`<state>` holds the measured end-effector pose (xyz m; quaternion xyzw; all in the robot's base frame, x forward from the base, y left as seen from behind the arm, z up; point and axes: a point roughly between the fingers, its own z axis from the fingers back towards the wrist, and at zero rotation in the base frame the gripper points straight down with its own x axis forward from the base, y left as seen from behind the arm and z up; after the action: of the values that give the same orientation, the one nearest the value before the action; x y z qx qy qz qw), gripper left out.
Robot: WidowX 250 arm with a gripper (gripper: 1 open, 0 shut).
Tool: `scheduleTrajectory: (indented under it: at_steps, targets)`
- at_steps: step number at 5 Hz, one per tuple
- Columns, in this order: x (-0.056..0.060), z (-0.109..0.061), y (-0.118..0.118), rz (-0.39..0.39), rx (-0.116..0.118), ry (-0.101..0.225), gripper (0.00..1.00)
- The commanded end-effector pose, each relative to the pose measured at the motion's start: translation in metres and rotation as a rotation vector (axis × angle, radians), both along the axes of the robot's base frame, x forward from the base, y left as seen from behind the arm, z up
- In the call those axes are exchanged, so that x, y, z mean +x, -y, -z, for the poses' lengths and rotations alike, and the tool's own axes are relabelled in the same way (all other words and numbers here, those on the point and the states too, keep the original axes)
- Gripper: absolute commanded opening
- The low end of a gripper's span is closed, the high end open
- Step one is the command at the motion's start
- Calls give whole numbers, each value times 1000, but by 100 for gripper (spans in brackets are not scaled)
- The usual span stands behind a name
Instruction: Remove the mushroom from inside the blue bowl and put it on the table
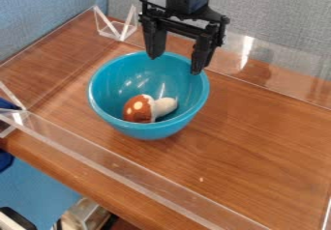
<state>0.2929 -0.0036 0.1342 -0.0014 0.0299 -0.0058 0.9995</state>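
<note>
Two black fingers (155,43) spread wide as the gripper (177,55) hangs over the blue bowl (114,79), not yet lined up for the mushroom (145,105) lying inside.

Item: single black robot arm, entering from the top edge of the view; only the lowest section of the wrist is visible, the rest cut off by the frame.
Gripper: black two-fingered parallel gripper (180,59), pointing straight down.
Jaws: spread wide, nothing between them.
Fingers: two long dark fingers (154,39) hanging vertically from a broad crossbar, roughly parallel.
Fingertips: appear bare and out of contact, though the angle makes their exact height hard to judge.
</note>
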Motion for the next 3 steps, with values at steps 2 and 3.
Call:
scheduleTrajectory:
  at_steps: [2, 3]
  targets:
    - [-8, 16, -18, 6, 13, -35, 100]
    - [-13, 25, -34, 3, 20, -46, 100]
